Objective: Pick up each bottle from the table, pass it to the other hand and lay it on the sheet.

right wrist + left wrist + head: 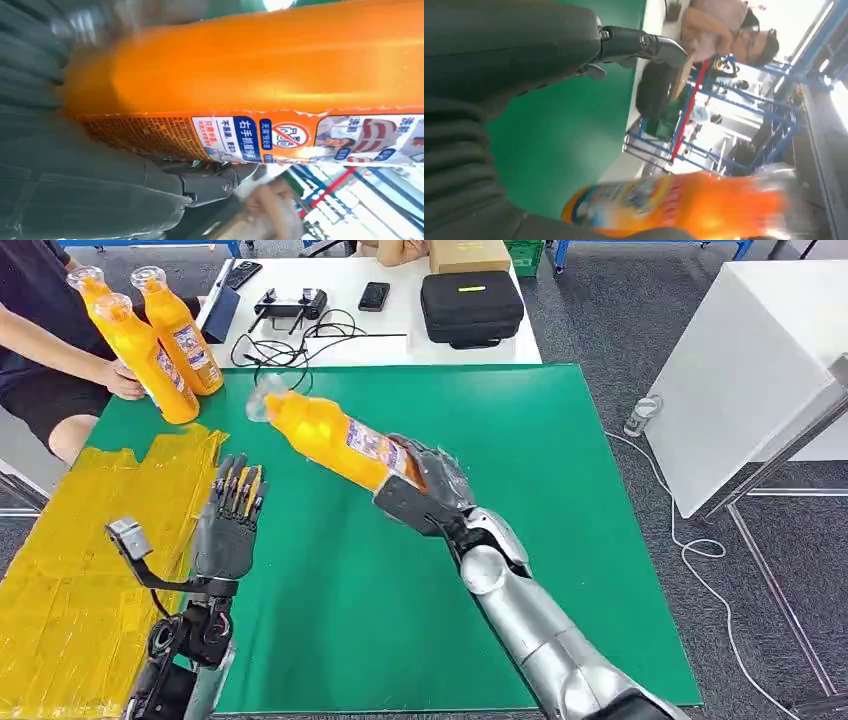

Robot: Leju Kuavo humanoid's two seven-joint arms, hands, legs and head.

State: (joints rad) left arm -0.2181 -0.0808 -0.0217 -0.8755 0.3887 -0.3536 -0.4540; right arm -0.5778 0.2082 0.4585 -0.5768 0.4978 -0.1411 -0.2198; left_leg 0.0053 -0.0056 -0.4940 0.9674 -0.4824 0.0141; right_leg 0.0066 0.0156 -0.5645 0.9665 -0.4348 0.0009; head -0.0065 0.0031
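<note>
While my right hand (425,480) grips the orange bottle (335,440) only around its base end, the long body and clear cap stick out tilted toward my left, held up above the green worktop (560,500), and that is where I judge the trouble could come from: so much of the bottle's weight hangs beyond my fingers that it could pivot or slide out before the handover. My left hand (228,520) is empty, fingers straight and a little apart, hovering over the worktop beside the yellow sheet (70,560); the bottle's capped end sits above and to the far side of it, near but not touching. If my left hand closes too near the cap or on the slick label, or my right lets go before the left has a firm wrap, I expect the bottle would drop onto the green surface and roll. Farther out, a person's hand (125,380) steadies three more orange bottles (160,340) at the far left corner, close enough that a wide swing could knock them.
</note>
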